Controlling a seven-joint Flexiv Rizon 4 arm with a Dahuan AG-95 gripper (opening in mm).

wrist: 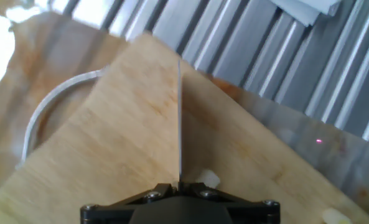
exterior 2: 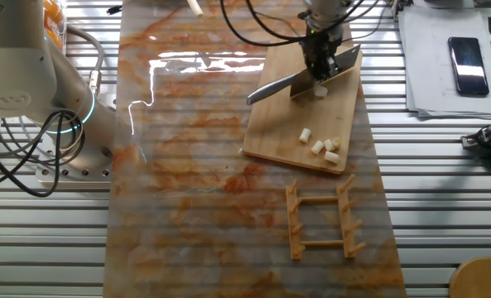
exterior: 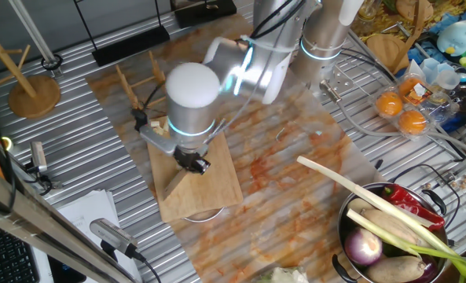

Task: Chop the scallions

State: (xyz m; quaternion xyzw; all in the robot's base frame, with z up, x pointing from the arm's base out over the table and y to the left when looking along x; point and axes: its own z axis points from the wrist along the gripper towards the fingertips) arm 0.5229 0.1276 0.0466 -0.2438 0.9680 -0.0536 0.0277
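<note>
Several short cream scallions chunks [exterior 2: 321, 147] lie near the corner of the bamboo cutting board [exterior 2: 282, 124], and one more chunk [exterior 2: 320, 93] sits right beside the knife blade [exterior 2: 271, 88]. My gripper [exterior 2: 321, 60] is shut on the knife's spine and holds the blade over the board. In the hand view the blade [wrist: 180, 118] runs as a thin edge straight away from the gripper [wrist: 178, 188], with a pale chunk [wrist: 208, 179] just to its right. In one fixed view the gripper [exterior: 192, 163] hangs over the board [exterior: 213, 192], and the arm hides most of the chunks.
A wooden dish rack [exterior 2: 321, 219] lies just beyond the board's corner. A metal bowl [exterior: 344, 224] holds a purple onion [exterior: 365, 248], a red chilli and a long green-leaved stalk [exterior: 374, 200]. Oranges [exterior: 401, 106] sit in a carton; a phone [exterior 2: 466, 54] lies on papers.
</note>
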